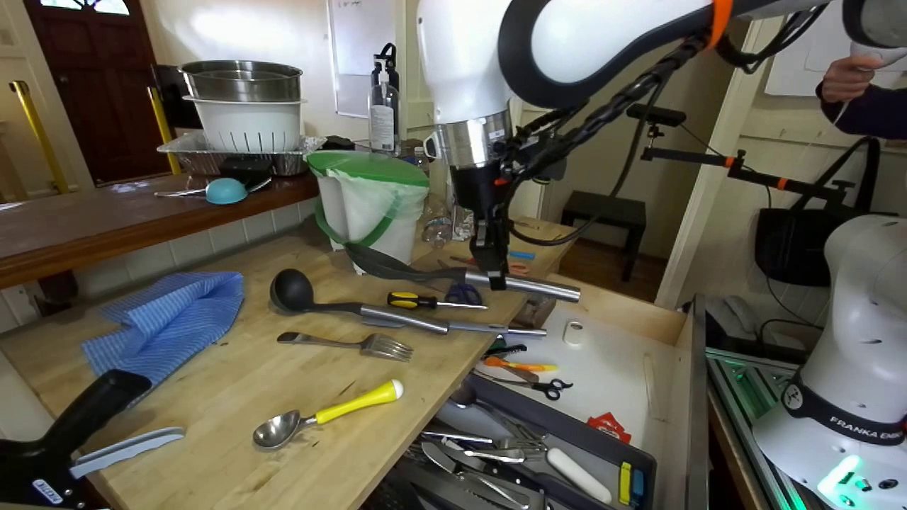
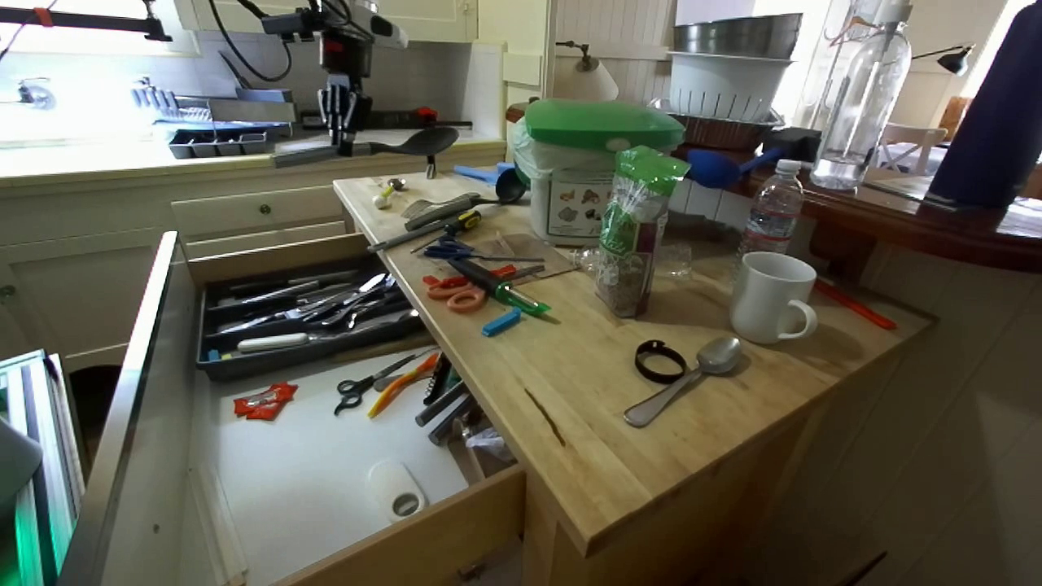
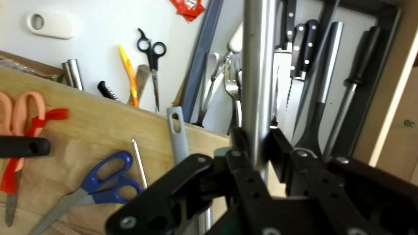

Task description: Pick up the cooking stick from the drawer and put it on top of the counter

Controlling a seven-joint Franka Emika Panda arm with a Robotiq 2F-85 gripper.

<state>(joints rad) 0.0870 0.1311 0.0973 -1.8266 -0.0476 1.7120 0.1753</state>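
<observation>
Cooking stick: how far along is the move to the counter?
Looks done: the stick is out of the drawer, raised clear of it in an exterior view.
In hand: the gripper is closed on its metal handle in the wrist view.
Left, likely: lower it onto the counter, then let go and back off.

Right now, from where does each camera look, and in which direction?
In an exterior view: near the yellow-handled spoon, facing over the counter; arm, base, gripper show.
In an exterior view: near the mug, facing cabinets; gripper and some arm show.
Wrist view: behind the gripper, facing down over the drawer; fingers show.
Both exterior views share the gripped cooking stick.
</observation>
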